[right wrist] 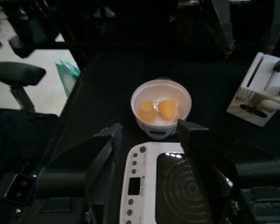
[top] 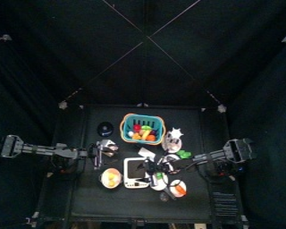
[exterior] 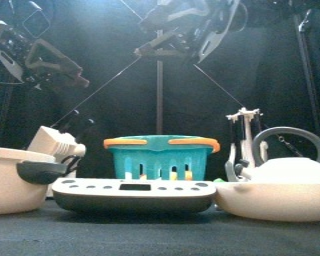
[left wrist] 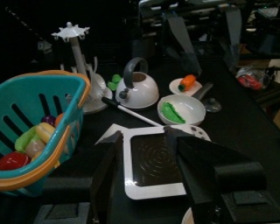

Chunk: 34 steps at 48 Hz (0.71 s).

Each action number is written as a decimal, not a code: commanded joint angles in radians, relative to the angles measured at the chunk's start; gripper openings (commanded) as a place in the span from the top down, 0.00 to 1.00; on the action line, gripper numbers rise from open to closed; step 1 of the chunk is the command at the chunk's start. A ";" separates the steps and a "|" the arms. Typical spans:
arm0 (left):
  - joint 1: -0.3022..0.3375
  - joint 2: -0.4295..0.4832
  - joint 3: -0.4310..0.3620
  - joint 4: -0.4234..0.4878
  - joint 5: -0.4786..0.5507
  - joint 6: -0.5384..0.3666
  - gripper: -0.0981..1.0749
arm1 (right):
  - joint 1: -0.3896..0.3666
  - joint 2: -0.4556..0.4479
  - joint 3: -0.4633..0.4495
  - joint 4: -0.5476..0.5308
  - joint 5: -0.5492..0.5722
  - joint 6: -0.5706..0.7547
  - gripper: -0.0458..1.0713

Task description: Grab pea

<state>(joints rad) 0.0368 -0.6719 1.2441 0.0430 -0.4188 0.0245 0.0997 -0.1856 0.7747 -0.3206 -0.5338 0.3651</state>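
My left hand (left wrist: 154, 175) hangs wide open to the left of the white cooktop on the worktop (left wrist: 241, 131), holding nothing. The pea pod (left wrist: 174, 111) lies in a white bowl (left wrist: 184, 109) just beyond the cooktop, beside the white kettle (left wrist: 136, 87) and well clear of the teal basket (left wrist: 38, 131) of toy food. My right hand (right wrist: 152, 153) is open and empty too, above the cooktop's near end and facing a white bowl with yellow pieces (right wrist: 161, 107).
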 commanded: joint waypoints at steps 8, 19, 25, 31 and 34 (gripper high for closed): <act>0.002 0.002 -0.021 -0.002 -0.003 -0.002 0.22 | 0.049 -0.037 0.120 0.190 0.101 0.011 0.18; 0.002 0.002 -0.023 -0.002 -0.003 -0.002 0.22 | 0.144 0.002 0.124 0.293 0.491 0.012 0.18; 0.002 0.002 -0.023 0.000 -0.003 -0.002 0.22 | 0.143 0.060 0.106 0.279 0.541 0.006 0.18; 0.002 0.000 -0.023 -0.002 -0.003 -0.002 0.22 | 0.132 0.109 0.075 0.224 0.555 0.009 0.18; 0.002 0.002 -0.023 0.000 -0.003 -0.002 0.22 | 0.121 0.109 0.057 0.210 0.578 0.009 0.18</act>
<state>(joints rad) 0.0353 -0.6719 1.2441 0.0430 -0.4188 0.0245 0.2316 -0.0614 0.8590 -0.1028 0.0368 0.3743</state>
